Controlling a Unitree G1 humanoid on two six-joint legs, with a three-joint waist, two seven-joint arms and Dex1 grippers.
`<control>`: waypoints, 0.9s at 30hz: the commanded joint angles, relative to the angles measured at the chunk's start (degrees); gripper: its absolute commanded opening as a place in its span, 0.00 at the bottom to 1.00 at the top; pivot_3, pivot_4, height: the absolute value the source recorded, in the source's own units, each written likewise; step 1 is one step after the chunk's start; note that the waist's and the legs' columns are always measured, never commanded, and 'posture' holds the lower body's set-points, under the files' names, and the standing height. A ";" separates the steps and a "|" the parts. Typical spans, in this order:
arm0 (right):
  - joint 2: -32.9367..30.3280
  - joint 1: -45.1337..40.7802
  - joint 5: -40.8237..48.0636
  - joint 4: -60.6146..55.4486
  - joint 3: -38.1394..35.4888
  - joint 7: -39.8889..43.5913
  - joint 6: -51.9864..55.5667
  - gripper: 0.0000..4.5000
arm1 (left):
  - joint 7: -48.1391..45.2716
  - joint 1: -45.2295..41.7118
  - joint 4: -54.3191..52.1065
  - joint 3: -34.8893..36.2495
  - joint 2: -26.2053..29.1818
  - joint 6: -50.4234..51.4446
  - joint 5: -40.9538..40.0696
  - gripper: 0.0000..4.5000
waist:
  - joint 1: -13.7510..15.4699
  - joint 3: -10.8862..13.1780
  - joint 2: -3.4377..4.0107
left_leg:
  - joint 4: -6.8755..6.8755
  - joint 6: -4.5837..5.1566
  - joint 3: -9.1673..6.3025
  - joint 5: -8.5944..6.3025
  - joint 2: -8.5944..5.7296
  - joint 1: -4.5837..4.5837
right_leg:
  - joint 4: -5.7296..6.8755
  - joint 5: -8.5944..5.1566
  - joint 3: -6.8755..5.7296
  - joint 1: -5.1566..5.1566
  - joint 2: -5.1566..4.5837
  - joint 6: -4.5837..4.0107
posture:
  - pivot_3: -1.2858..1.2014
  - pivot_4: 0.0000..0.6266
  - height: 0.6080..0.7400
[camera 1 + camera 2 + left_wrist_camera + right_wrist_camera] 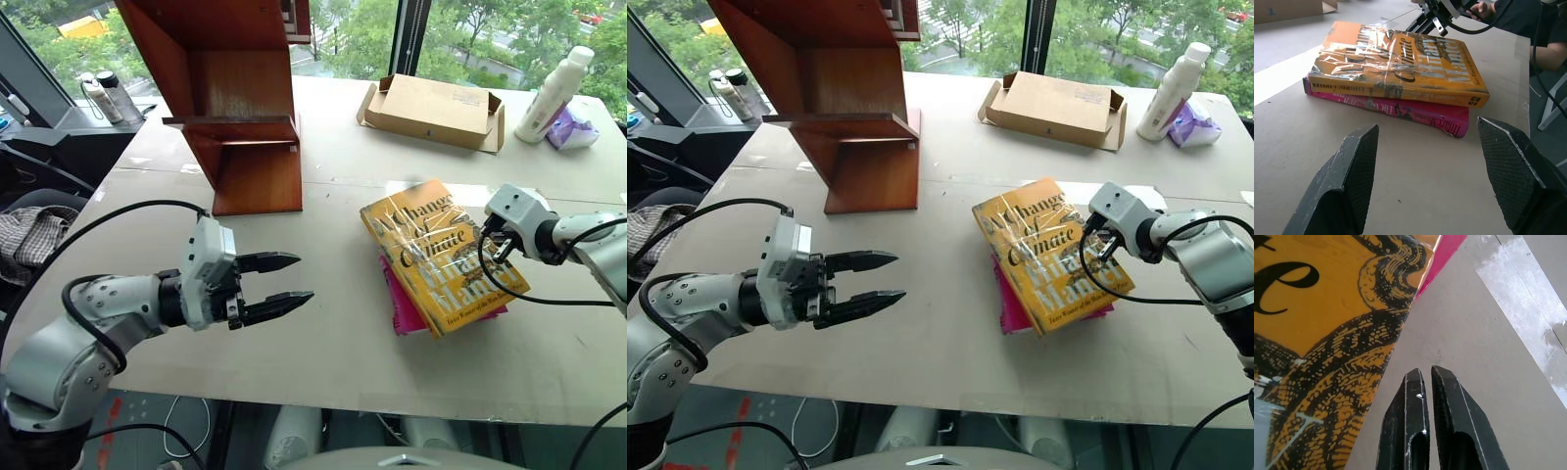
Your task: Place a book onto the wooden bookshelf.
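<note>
The book (443,257) lies flat on the tabletop (333,343), stacked on a magenta-pink book (402,304) whose edges peek out beneath it. The right gripper (1425,374) hangs just beside the book's right edge, over bare tabletop, with its jaws pressed together (nothing between them). The left gripper (289,279) hovers well to the left of the books, jaws apart and empty, pointing toward them. The wooden bookshelf (235,108) stands at the far left of the tabletop.
</note>
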 commanded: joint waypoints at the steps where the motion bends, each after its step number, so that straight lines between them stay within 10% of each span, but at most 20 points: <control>1: 1.17 -1.08 -1.78 -0.78 0.43 2.34 -0.15 0.02 | 1.22 1.36 -2.96 2.10 -0.49 -1.38 -0.90 0.73 | -0.01 0.00 0.00 | 0.00 0.00 -0.01 0.00 0.00 0.00 | 0.00 0.00 -0.01 0.00 0.00 0.00 | 0.52 0.24 1.00; 12: 10.76 -2.44 -3.27 -6.62 1.37 0.46 8.36 0.02 | 2.27 3.37 -3.12 1.76 -0.76 -2.83 -0.47 0.73 | -0.49 0.00 0.01 | 0.00 -0.01 -0.03 0.00 0.01 0.02 | 0.07 0.01 -0.05 0.00 -0.01 0.00 | 0.52 0.24 1.00; 27: 4.75 -0.46 1.17 -15.80 -4.20 5.65 11.44 0.02 | -0.21 9.25 0.77 2.35 -0.70 -6.02 2.97 0.73 | -0.87 0.00 0.03 | -0.01 -0.01 -0.05 0.00 0.03 0.06 | 0.08 0.00 -0.07 0.02 -0.05 -0.02 | 0.52 0.24 1.00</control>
